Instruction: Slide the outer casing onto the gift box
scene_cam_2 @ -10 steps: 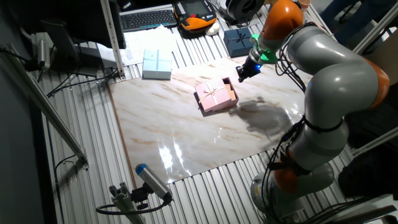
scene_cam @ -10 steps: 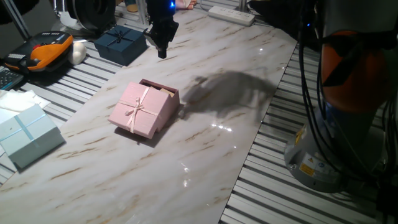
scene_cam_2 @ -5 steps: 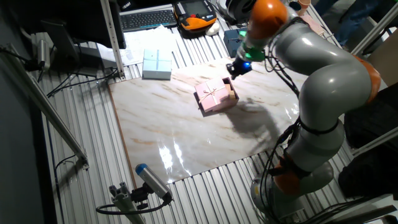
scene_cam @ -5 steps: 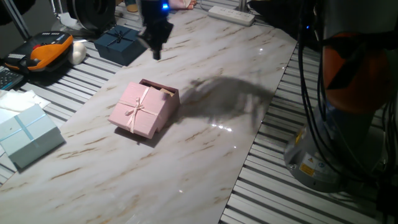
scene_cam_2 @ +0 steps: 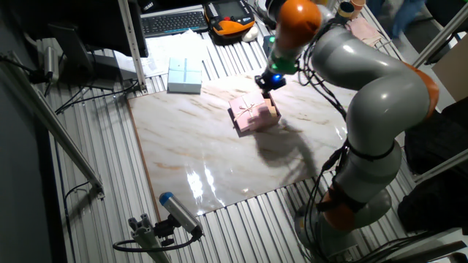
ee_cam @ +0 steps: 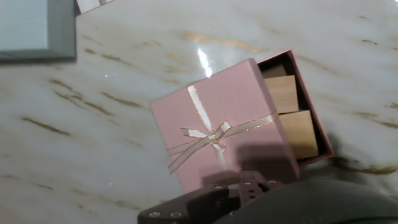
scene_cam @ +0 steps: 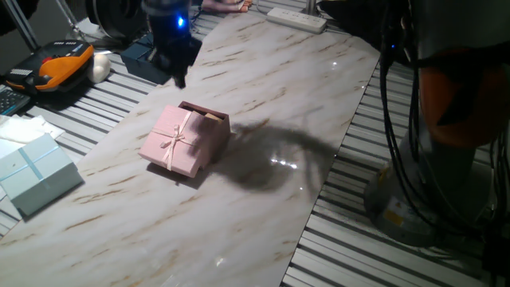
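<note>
Hand view is showing the outer casing [ee_cam: 217, 134] lying at center frame, only partly covering the gift box [ee_cam: 311, 112], whose right side is sticking out with 2 wooden blocks [ee_cam: 292, 115] showing inside. In one fixed view, the gripper [scene_cam: 177, 77] is hanging at upper left, apart from the casing; I cannot tell how its jaws are set.

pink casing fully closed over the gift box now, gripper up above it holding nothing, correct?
Not fully closed. In the hand view the outer casing sits offset on the gift box, leaving one side of the box open with two tan blocks showing inside. The rest holds as far as I can see: the gripper is up above it, apart from it, carrying nothing visible.
</note>
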`<state>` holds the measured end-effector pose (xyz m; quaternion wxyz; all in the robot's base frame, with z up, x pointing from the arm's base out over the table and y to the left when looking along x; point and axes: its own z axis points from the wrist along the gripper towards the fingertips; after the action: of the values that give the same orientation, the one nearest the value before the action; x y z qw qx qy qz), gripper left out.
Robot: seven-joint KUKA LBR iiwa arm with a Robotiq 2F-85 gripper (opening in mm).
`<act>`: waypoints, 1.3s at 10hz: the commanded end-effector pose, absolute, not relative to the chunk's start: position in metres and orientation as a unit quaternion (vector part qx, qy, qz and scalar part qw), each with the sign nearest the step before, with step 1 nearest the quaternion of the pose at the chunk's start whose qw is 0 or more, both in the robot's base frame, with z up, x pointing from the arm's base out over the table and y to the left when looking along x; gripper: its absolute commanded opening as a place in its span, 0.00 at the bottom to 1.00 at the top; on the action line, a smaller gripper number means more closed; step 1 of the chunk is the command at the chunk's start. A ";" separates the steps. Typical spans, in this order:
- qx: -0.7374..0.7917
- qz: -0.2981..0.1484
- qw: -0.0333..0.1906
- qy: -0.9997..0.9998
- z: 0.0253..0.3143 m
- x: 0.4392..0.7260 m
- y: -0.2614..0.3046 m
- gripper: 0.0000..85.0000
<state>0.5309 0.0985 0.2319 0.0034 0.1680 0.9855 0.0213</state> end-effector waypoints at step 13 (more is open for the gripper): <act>0.213 -0.044 0.051 0.975 0.122 0.539 0.219 0.00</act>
<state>0.5381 0.2192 0.1225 0.0499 0.2130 0.9748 -0.0432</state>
